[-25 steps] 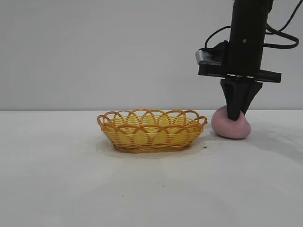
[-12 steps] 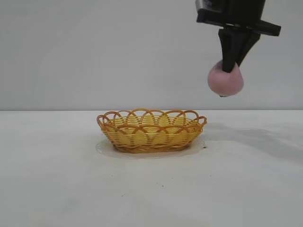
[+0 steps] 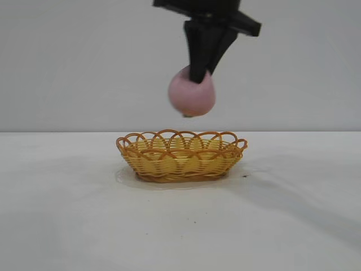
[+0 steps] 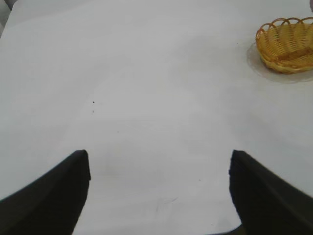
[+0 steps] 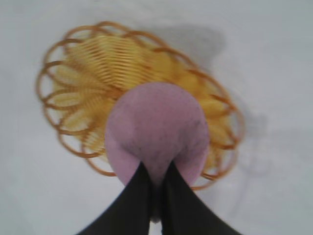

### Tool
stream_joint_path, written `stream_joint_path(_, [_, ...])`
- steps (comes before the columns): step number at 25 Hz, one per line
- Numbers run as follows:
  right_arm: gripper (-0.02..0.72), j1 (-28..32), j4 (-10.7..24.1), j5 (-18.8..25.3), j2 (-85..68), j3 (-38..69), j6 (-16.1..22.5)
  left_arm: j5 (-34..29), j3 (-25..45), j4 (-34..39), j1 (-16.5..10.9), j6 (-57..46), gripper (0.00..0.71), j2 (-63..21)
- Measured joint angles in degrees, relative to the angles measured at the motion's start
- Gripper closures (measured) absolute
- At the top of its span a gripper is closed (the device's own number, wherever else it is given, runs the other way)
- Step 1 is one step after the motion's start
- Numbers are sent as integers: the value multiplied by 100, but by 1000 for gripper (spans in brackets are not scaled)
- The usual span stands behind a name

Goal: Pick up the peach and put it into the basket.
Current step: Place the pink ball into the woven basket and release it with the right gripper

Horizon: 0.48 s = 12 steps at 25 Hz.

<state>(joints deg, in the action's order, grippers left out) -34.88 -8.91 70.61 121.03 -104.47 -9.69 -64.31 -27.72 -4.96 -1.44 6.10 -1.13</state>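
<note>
The pale pink peach [image 3: 193,95] hangs in the air above the yellow-orange wicker basket [image 3: 181,156], a little right of its middle. My right gripper [image 3: 197,76] comes down from the top of the exterior view and is shut on the peach, pinching its upper part. In the right wrist view the peach [image 5: 156,129] hides part of the basket [image 5: 88,83] beneath it, with the right gripper [image 5: 156,171] closed into the fruit. My left gripper [image 4: 159,161] stays off to the side, open over bare table, with the basket [image 4: 287,43] far off.
The white table [image 3: 84,214] stretches round the basket on all sides. A plain grey wall stands behind. A small dark speck [image 3: 244,175] lies on the table just right of the basket.
The right gripper lifted the peach off the table at the right of the basket, then carried it leftward until it hangs over the basket. The left gripper has not moved.
</note>
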Motion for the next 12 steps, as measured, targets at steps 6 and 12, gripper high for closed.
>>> stream_joint_path(6, [703,-24,94,0,328,0,0,0,0,0,0,0,191,0])
stream_joint_path(12, [648,-24,56,0,428,0,0,0,0,0,0,0,191,0])
